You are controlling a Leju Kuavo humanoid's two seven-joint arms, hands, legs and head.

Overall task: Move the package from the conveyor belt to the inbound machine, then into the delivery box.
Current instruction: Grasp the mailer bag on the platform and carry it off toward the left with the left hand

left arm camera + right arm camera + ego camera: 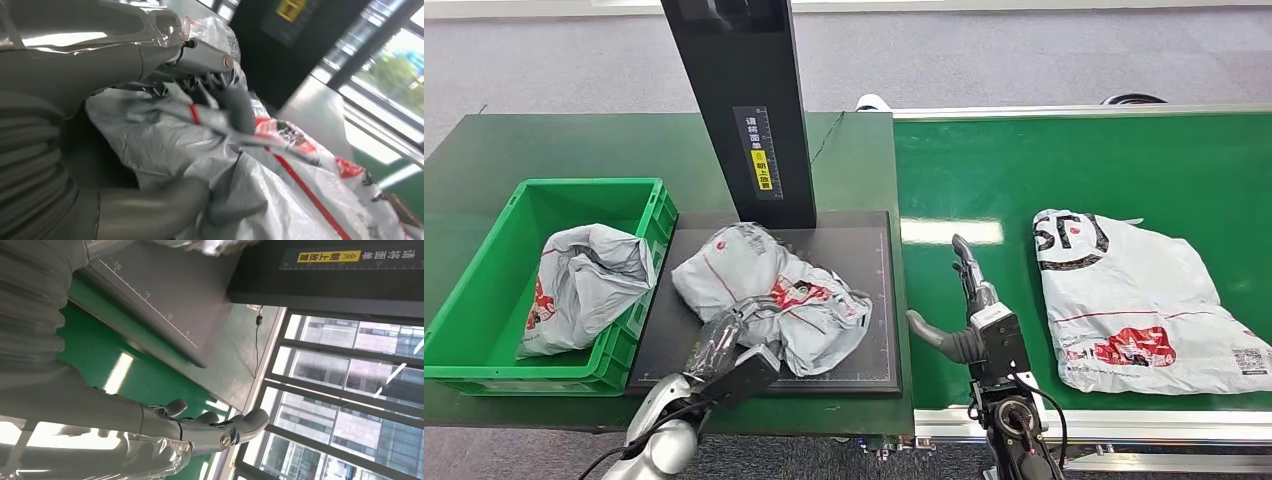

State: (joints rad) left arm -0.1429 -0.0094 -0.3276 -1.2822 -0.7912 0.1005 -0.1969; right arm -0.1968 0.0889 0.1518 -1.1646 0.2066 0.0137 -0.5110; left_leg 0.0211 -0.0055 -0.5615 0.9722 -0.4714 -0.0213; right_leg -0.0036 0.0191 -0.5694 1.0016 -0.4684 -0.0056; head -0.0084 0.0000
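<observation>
Your left hand [724, 345] is closed on the near edge of the package [774, 295], which lies crumpled on the black scanner plate [869, 300] at the foot of the dark column [739, 100]. In the left wrist view the fingers [235, 100] and thumb pinch a fold of loose film, not the bulk. I judge the step in hand to be the carry into the box [484, 300], just beside the plate on your left. Lift high enough for the hanging bag to pass over the box wall, and keep the pinch firm, since the thin plastic may slip or stretch. Drop it beside the bag [584, 285] already inside.

Your right hand [969, 300] is open and empty, fingers spread above the green belt [1024, 170]. Another bag [1139, 300] waits on the belt near it. The dark green desk [544, 145] carries plate and box; grey floor lies beyond, and windows show in the wrist views.
</observation>
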